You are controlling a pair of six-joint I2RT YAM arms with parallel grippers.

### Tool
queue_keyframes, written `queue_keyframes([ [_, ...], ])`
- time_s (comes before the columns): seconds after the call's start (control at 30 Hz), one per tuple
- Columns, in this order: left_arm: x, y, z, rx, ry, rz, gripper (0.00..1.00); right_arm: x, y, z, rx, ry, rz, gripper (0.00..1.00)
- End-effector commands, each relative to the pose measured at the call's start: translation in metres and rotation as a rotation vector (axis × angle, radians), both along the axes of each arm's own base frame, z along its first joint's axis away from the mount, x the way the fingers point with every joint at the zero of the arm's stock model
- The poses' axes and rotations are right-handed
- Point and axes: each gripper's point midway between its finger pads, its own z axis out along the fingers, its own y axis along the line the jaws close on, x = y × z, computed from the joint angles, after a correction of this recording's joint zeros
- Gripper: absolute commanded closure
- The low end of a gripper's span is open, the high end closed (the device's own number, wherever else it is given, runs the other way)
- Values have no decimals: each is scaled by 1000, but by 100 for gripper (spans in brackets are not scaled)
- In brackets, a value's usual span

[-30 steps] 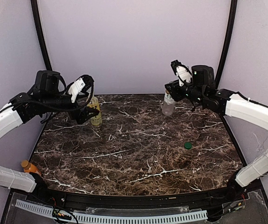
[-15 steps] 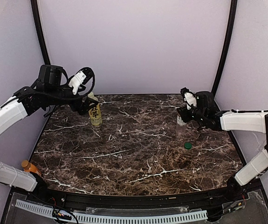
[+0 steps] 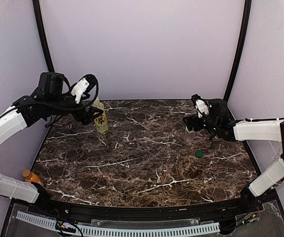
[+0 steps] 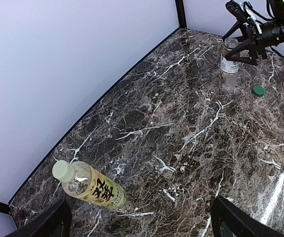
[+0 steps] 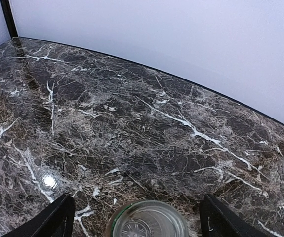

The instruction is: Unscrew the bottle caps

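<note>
The left gripper is spread wide and holds nothing; in its wrist view its two fingers sit in the bottom corners of the frame with only bare table between them. The yellow bottle shows at the lower left of that view, beyond the fingers and free of them, with the cream cap on its neck. From overhead this bottle stands upright near the table's upper left corner, and the left gripper hangs just above and to the left of its top. The right gripper is also parted. In its wrist view the open mouth of the clear bottle lies at the bottom centre, with a dark finger out to each side and a clear gap between each finger and the rim, so nothing is gripped. Overhead, the clear bottle stands upright at the right of the table, right under that gripper, and it has no cap on. The green cap lies flat on the table just below and to the right of the clear bottle, apart from it. The orange bottle sits at the lower left edge of the overhead view, beside the left arm's lower link and well apart from both grippers. Its top is too small to tell whether a cap is on it.
</note>
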Motion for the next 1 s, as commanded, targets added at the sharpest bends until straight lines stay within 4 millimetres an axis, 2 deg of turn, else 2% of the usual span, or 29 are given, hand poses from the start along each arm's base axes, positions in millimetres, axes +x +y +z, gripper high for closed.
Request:
queue_keyframes([
  [0.0, -5, 2, 0, -20, -1, -7, 1, 2, 4, 29, 30, -40, 20, 4],
  [0.17, -4, 4, 1, -16, -4, 9, 1, 4, 12, 49, 22, -48, 58, 1],
  [0.23, 3, 9, 3, 12, -22, 41, 1, 5, 12, 62, 22, -58, 60, 1],
  [0.27, 10, 14, 0, 42, -22, 73, 1, 4, 14, 73, 29, -71, 73, 1],
  [0.33, 25, 28, 12, 93, -24, 121, 1, 0, 17, 94, 39, -95, 104, 1],
  [0.37, 36, 31, 3, 126, 15, 140, 1, -4, 18, 104, 43, -106, 121, 1],
  [0.4, 44, 44, 19, 130, 25, 183, 1, -7, 20, 117, 54, -123, 139, 1],
  [0.43, 56, 47, 8, 152, 74, 202, 1, -12, 22, 129, 67, -138, 159, 1],
  [0.47, 61, 55, 23, 142, 79, 219, 1, -17, 24, 139, 81, -150, 179, 1],
  [0.5, 68, 53, 16, 150, 107, 213, 1, -22, 25, 149, 100, -165, 195, 1],
  [0.53, 68, 50, 23, 130, 115, 184, 1, -27, 26, 158, 118, -177, 209, 1],
  [0.6, 71, 39, 20, 115, 156, 136, 1, -36, 27, 171, 154, -194, 233, 1],
  [0.63, 77, 37, 10, 108, 194, 144, 1, -40, 28, 175, 171, -197, 244, 1],
  [0.67, 80, 37, 9, 99, 211, 150, 1, -43, 29, 178, 187, -196, 255, 1],
  [0.7, 87, 36, -4, 97, 254, 164, 2, -46, 30, 180, 199, -195, 265, 1],
  [0.73, 92, 39, -5, 85, 273, 173, 5, -49, 31, 182, 208, -194, 273, 1],
  [0.77, 100, 40, -18, 74, 317, 184, 7, -52, 33, 182, 215, -189, 285, 1],
  [0.8, 105, 40, -18, 62, 323, 189, 11, -53, 33, 181, 220, -184, 289, 2],
  [0.83, 112, 41, -29, 55, 354, 198, 13, -55, 34, 181, 222, -180, 291, 1],
  [0.97, 137, 41, -42, 47, 343, 237, 18, -61, 35, 172, 211, -148, 296, 1],
])
